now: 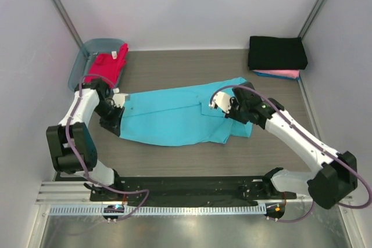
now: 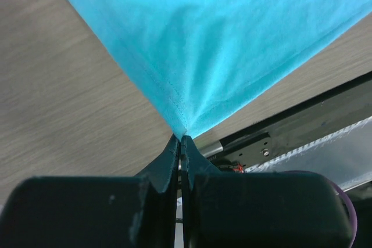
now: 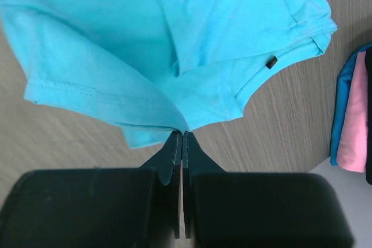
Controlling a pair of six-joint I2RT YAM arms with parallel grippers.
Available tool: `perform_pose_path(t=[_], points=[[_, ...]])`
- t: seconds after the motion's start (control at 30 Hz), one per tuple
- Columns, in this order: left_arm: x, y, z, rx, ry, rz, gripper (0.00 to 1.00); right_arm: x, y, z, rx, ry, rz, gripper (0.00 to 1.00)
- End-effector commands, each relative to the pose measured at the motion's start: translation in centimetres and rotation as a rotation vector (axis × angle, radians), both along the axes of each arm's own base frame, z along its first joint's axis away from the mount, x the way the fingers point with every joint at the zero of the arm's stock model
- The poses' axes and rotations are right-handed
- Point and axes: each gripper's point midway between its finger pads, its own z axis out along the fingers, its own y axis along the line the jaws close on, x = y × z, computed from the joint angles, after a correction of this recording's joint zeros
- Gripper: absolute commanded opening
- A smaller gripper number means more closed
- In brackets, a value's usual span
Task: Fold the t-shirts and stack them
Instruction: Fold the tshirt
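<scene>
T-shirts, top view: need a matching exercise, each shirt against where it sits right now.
Things:
1. turquoise t-shirt
2. red-magenta t-shirt
3. black t-shirt
4. pink t-shirt

Places:
A. folded, directly under the black t-shirt
B. bunched in the tub, far left
C. spread out in the middle, pinched by the left gripper and the right gripper
D. folded, on top of the stack, far right

Pairs: 1-C, 2-B, 3-D, 4-A
</scene>
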Motion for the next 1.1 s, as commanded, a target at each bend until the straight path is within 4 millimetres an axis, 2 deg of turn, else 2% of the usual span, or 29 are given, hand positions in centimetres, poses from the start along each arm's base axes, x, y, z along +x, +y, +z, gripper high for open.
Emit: perform_pose_path(t=[0.0, 0.13, 0.2, 0.23, 0.3, 0.33, 0.4, 0.47, 0.5, 0.63, 0.83, 1.07], points=[[2.6, -0.5, 0.5, -0.036, -0.042, 0.02, 0.0, 5.3, 1.0, 3.0, 0.095, -0.134, -0.06, 0.01], [4.4, -0.3, -0.2, -0.034, -0.033, 0.038, 0.0, 8.8, 1.3, 3.2, 0.113, -0.159, -0.084, 0.01], [5.4, -0.2, 0.1, -0.035, -0.051, 0.043, 0.0, 9.8, 1.5, 3.4, 0.119, -0.167, -0.092, 0.01], [5.7, -0.2, 0.0, -0.037, -0.047, 0.048, 0.0, 10.5, 1.7, 4.1, 0.129, -0.184, -0.1, 0.01], [6.2, -0.1, -0.3, -0.035, -0.036, 0.057, 0.0, 11.5, 2.4, 3.6, 0.153, -0.164, -0.09, 0.01], [6.7, -0.1, -0.1, -0.034, -0.047, 0.061, 0.0, 12.3, 2.5, 4.3, 0.171, -0.177, -0.102, 0.01], [7.0, 0.0, -0.4, -0.03, -0.037, 0.075, 0.0, 13.5, 2.6, 3.6, 0.176, -0.162, -0.119, 0.01], [7.7, 0.1, -0.4, -0.023, -0.054, 0.084, 0.0, 14.9, 2.9, 4.2, 0.193, -0.176, -0.133, 0.01], [7.8, 0.3, -0.6, -0.014, -0.048, 0.094, 0.0, 15.6, 2.7, 3.5, 0.191, -0.162, -0.146, 0.01], [8.3, 0.6, -1.0, 0.003, -0.041, 0.104, 0.0, 18.0, 2.6, 4.3, 0.209, -0.184, -0.176, 0.01], [8.9, 1.2, -1.2, 0.04, -0.059, 0.119, 0.0, 19.6, 1.2, 4.1, 0.203, -0.187, -0.209, 0.01], [9.8, 1.6, -1.3, 0.061, -0.071, 0.158, 0.0, 20.0, 1.1, 3.2, 0.205, -0.17, -0.225, 0.01]])
